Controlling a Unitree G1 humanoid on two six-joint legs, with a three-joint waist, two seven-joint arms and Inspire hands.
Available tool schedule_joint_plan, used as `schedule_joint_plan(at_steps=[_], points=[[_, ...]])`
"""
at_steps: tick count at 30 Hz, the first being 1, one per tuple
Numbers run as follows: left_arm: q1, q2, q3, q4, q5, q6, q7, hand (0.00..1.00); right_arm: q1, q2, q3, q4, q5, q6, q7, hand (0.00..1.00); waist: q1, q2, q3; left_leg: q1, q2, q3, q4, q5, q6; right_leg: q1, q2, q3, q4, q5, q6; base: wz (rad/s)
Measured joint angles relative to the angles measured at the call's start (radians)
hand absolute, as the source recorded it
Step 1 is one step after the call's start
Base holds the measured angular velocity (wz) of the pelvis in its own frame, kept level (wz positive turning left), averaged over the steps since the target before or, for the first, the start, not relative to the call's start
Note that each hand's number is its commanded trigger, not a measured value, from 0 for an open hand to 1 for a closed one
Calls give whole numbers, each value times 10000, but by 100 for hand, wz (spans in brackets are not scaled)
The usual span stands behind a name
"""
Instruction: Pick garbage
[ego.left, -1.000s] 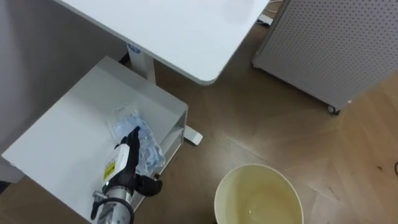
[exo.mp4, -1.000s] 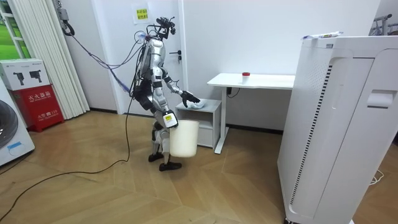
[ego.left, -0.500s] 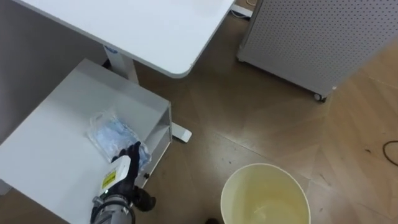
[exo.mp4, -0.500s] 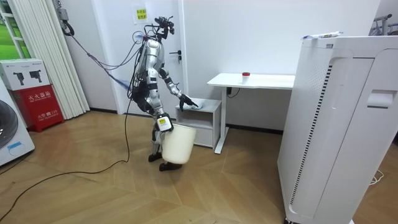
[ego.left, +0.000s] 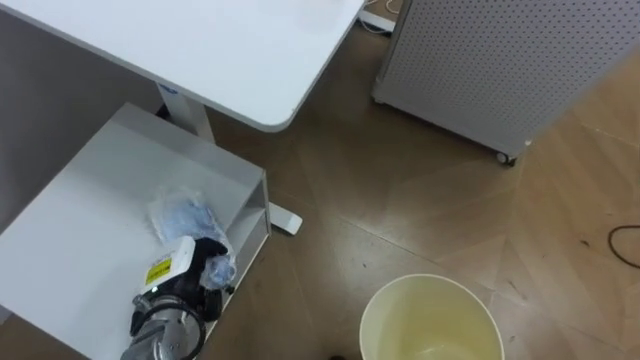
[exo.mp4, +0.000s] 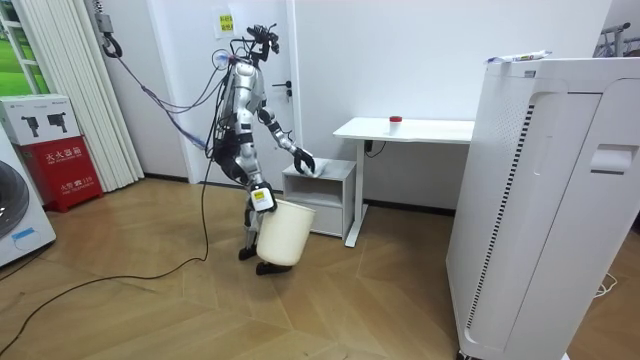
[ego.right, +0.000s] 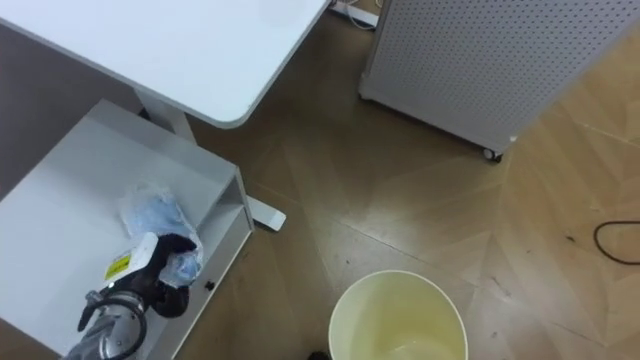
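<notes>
**Left hand on bag, cabinet top**

Wood floor (ego.left: 420, 200). A white tabletop (ego.left: 200, 50) stands above a low white cabinet (ego.left: 90, 230). A crumpled plastic bag (ego.left: 178, 218) lies on the cabinet, long axis far-left to near-right, the left hand closing on its near end. Room view: right hand (exo.mp4: 262, 198) at the tilted bucket (exo.mp4: 282, 235); its grip cannot be told.

Ahead of the fingers of the left hand (ego.left: 200, 272), curled on the plastic bag (ego.left: 180, 215), the cabinet top (ego.left: 90, 230) is bare up to the higher desk (ego.left: 200, 50). To their right, open floor (ego.left: 380, 200) reaches the bin (ego.left: 430, 278), mouth unobstructed.
</notes>
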Motion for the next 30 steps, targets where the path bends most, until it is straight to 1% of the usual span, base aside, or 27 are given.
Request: schedule_joint_plan(at_steps=[2, 4, 7, 11, 12, 18, 20, 23, 24, 25, 26, 27, 28, 29, 30], points=[[48, -39, -4, 35, 75, 93, -179, 100, 3, 3, 8, -6, 18, 14, -7, 100, 3, -13, -18, 65, -5, -1, -65, 3, -6, 69, 6, -12, -7, -1, 1, 0], [226, -156, -18, 146, 99, 313, -531, 100, 3, 3, 174, -18, 110, 4, -6, 100, -3, -25, -25, 62, 8, -15, -90, 3, -11, 84, 26, -33, -52, -1, 1, 0], [458, -228, -121, 309, 279, 446, -905, 100, 3, 8, 253, -18, 119, -10, -6, 100, -4, -26, -25, -29, 44, -67, -85, 3, -15, 77, 66, -93, -173, 18, 7, 1], [474, -215, -124, 381, 643, 476, -1027, 100, -4, 8, 254, -27, 104, -59, -6, 100, -3, -26, -26, -116, 46, -178, -57, 1, -18, 73, 56, -198, -211, 17, 6, 8], [473, -214, -126, 403, 650, 479, -1030, 100, -7, 8, 254, -32, 100, -64, 2, 100, -5, -26, -26, -132, 45, -204, -52, 1, -19, 74, 48, -267, -217, 16, 4, 4], [472, -197, -217, 416, 618, 522, -956, 100, -12, 17, 362, -44, 104, -90, -40, 100, 16, -25, -26, -174, 46, -267, 2, 1, -19, 80, 38, -282, -196, 15, 0, 3], [472, -203, -202, 412, 336, 478, -916, 100, -14, 52, 370, -71, 103, -101, -171, 100, 33, -25, -25, -157, 46, -256, 14, 1, -19, 72, 40, -262, -170, 14, 0, 0], [453, -223, -175, 378, -732, 312, -902, 100, -2, 191, 377, -285, 26, -279, -416, 100, 31, -20, -25, -156, 94, -237, 12, 9, -33, 103, 87, -266, -326, 76, -41, -5], [449, -224, -132, 286, -1234, 199, -933, 100, -9, 282, 376, -358, -105, -337, -465, 100, 31, -20, -27, -156, 137, -234, 16, 17, -47, 138, 132, -275, -354, 129, -62, -4], [442, -236, -121, 227, -1478, 110, -949, 100, -10, 320, 378, -377, -114, -409, -468, 100, 28, -20, -26, -154, 138, -241, 21, 20, -51, 144, 132, -277, -345, 131, -66, 0], [443, -290, -127, 39, -1940, -63, -976, 100, -24, 356, 398, -419, -111, -498, -472, 100, 52, -14, -24, -151, 140, -241, 47, 23, -57, 141, 130, -272, -313, 131, -69, 0], [467, -438, -125, -295, -2288, -213, -1011, 100, -26, 396, 403, -493, -111, -589, -470, 100, 98, -10, -21, -162, 131, -254, 35, 29, -65, 139, 117, -290, -313, 131, -69, 0], [492, -588, -137, -650, -2434, -347, -1036, 100, -32, 463, 463, -504, -113, -735, -470, 100, 201, -12, -22, -171, 130, -263, 35, 32, -68, 139, 118, -295, -315, 131, -69, 0], [545, -667, -185, -905, -2585, -414, -1057, 100, -35, 476, 531, -510, -113, -773, -467, 100, 264, -12, -22, -165, 127, -258, 31, 33, -68, 137, 118, -283, -313, 131, -69, 0], [719, -813, -321, -1438, -2898, -592, -1140, 100, -43, 483, 742, -617, -118, -860, -466, 100, 377, -7, -25, -151, 125, -239, 21, 33, -68, 137, 113, -277, -315, 131, -68, 0]])
